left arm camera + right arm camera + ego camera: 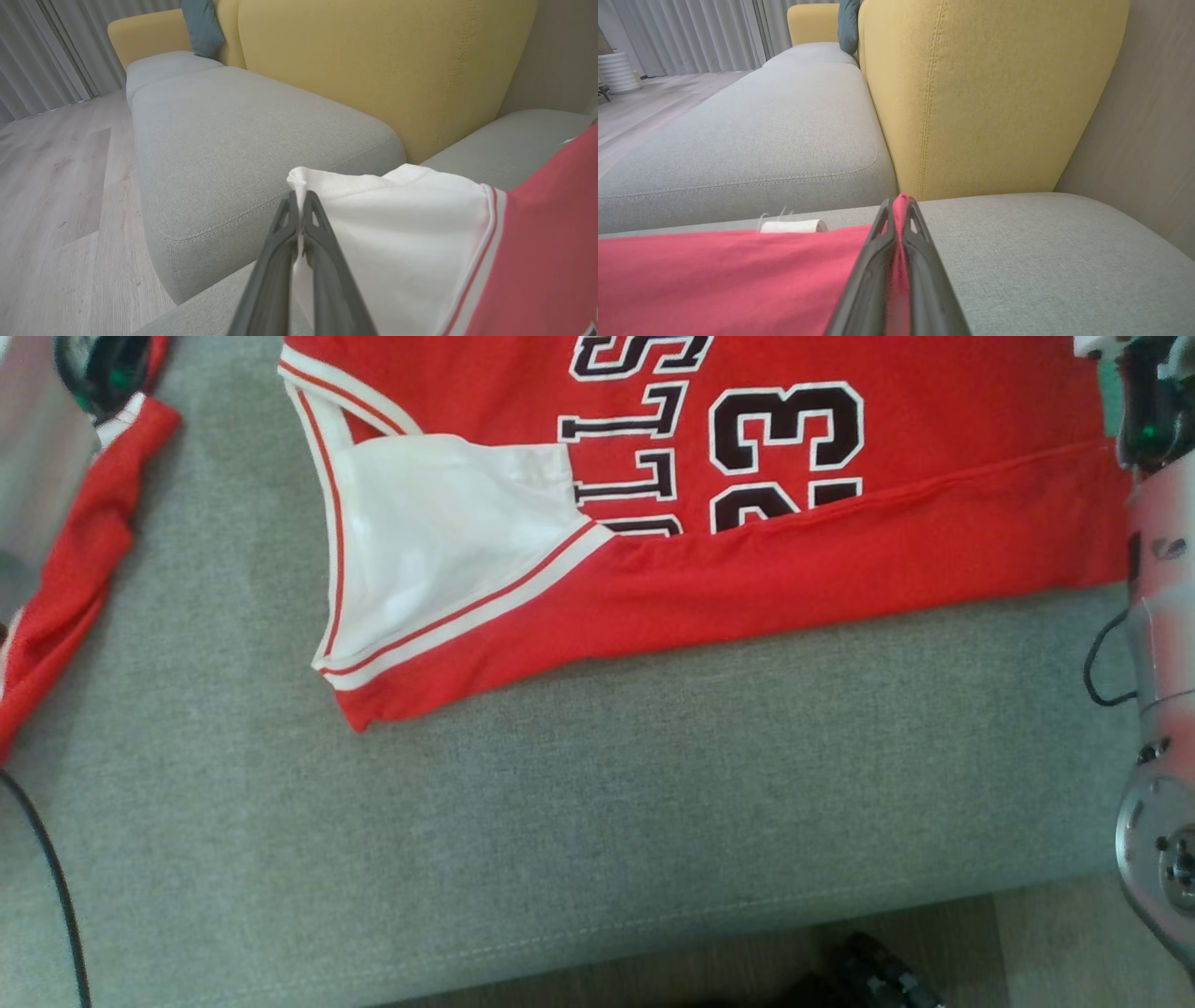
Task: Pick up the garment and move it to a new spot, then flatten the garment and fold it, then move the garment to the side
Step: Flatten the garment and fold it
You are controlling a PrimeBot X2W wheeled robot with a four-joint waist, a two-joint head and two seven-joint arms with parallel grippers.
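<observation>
The garment (794,560) is a red basketball jersey with white trim, dark lettering and a white inner panel. It lies spread on the grey sofa seat (597,803), its near long edge folded over. A separate red cloth lies at the upper left. There my left gripper (103,373) is shut on the jersey; in the left wrist view the left gripper (299,200) pinches white fabric (397,233). My right gripper (1153,401) stands at the jersey's right edge. In the right wrist view the right gripper (899,205) is shut on a red fold (714,280).
A yellow backrest (985,93) rises behind the seat, with a teal cushion (201,25) farther along. Wooden floor (51,186) lies beyond the front edge. A black cable (56,887) crosses the seat at lower left. A wall (1148,140) stands beside the sofa's end.
</observation>
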